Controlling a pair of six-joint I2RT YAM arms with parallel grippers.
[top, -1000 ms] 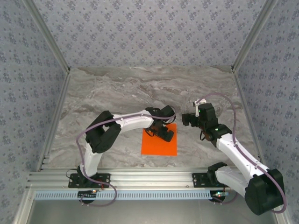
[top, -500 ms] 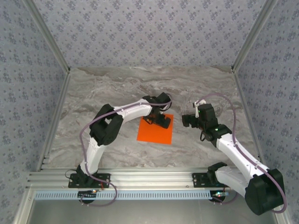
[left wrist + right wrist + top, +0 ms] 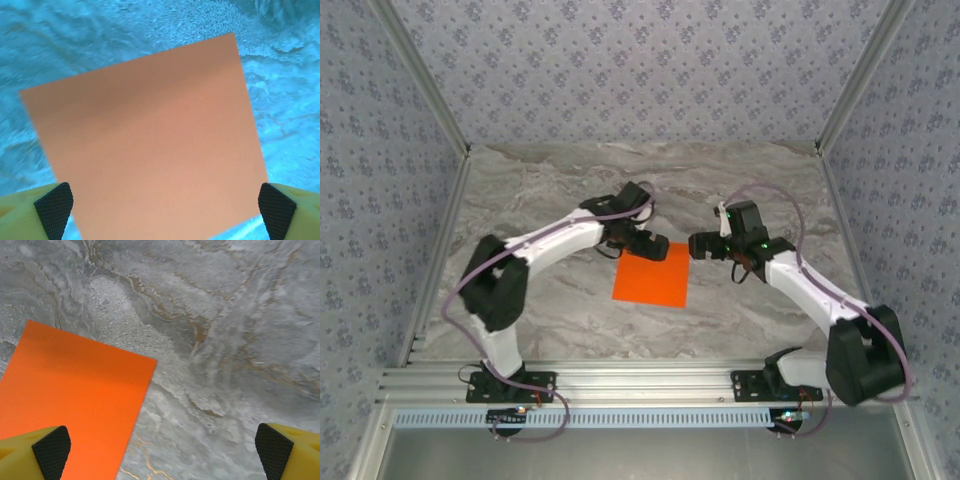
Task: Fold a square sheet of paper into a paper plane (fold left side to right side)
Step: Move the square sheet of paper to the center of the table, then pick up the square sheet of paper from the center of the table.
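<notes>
Square sheet of paper [image 3: 652, 276] lies flat and unfolded on the marble surface [image 3: 540, 185], between the two arms. Left end effector [image 3: 640, 243] hovers at its far-left corner. Right end effector [image 3: 702, 246] sits just off the far-right corner. Both are spread wide, holding nothing. Judgement: pin the right edge, lift the left edge low, and match the corners before creasing.

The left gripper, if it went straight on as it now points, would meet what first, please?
Probably the square sheet of paper, flat on the table, centred ahead of the open left gripper; depth is unclear.
</notes>
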